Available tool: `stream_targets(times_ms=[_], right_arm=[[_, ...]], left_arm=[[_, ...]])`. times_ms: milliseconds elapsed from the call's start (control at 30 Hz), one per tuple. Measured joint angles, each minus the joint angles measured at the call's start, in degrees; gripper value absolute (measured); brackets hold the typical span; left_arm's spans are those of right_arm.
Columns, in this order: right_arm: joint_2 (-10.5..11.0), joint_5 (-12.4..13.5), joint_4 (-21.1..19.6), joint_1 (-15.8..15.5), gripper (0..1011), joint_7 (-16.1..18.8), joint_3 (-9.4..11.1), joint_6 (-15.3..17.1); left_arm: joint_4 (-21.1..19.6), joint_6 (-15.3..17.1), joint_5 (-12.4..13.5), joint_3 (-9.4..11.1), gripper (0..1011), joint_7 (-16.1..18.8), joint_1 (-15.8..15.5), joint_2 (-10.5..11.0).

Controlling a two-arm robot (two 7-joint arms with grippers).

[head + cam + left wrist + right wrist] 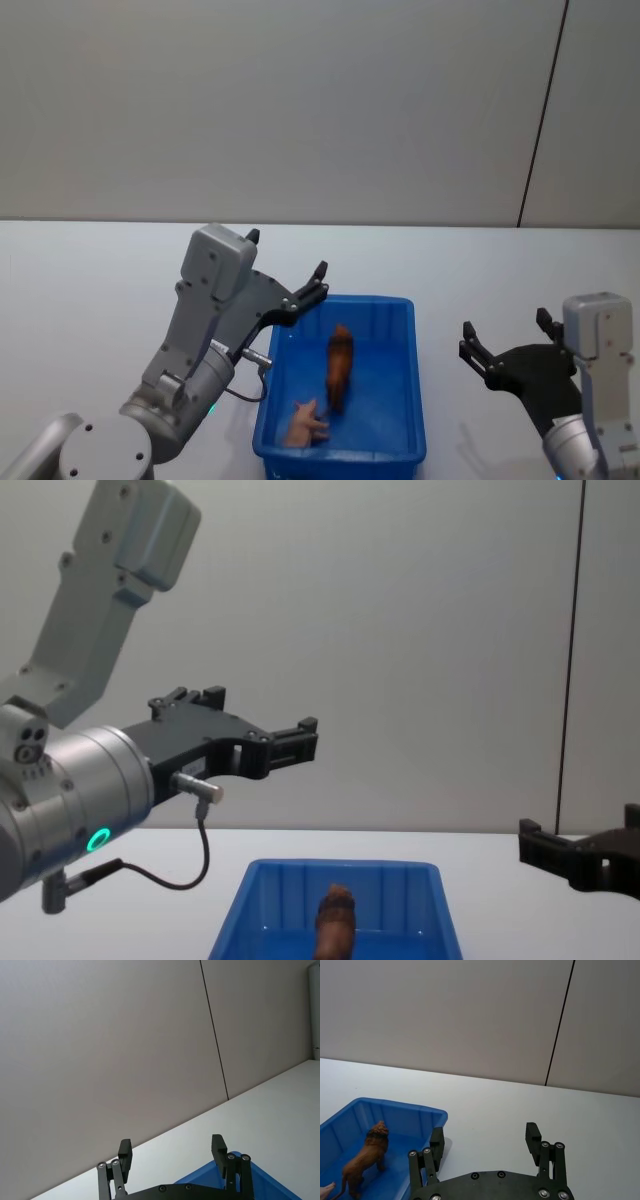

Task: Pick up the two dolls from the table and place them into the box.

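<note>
Brown doll (340, 368) stands mid-box (345, 300), pale doll (303, 425) by its near wall; both probably light, stiff, slick, best pinched across the torso; left gripper (286, 252) above box's left rim, right gripper (505, 322) over table (100, 300), fingers wide apart, empty.

- Box (412, 360): blue plastic, glossy, with moulded ribs on the inner walls.
- Table (90, 300): white, smooth, matt.
- Reddish-brown doll (340, 365): moulded, with a rough, shaggy, matt texture.
- Pale peach doll (303, 425): smooth, dull finish.
- Left gripper (171, 1142) and right gripper (485, 1131): matt black, with bright metal pivot pins (545, 1144).
- Arm housing (215, 262): smooth grey.
</note>
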Motion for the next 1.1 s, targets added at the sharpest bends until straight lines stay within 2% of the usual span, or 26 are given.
stream_targets(times_ms=[533, 1100], right_arm=[[0.4, 0.3, -0.7, -0.7, 1001, -0.6, 0.3, 0.0], [0.5, 0.4, -0.9, -0.8, 1001, -0.8, 0.4, 0.0]], left_arm=[[-3.6, 3.6, -3.1, -1.4, 1001, 5.0, 3.2, 2.2], [-7.8, 9.4, -10.0, -3.7, 1001, 12.3, 8.9, 6.4]])
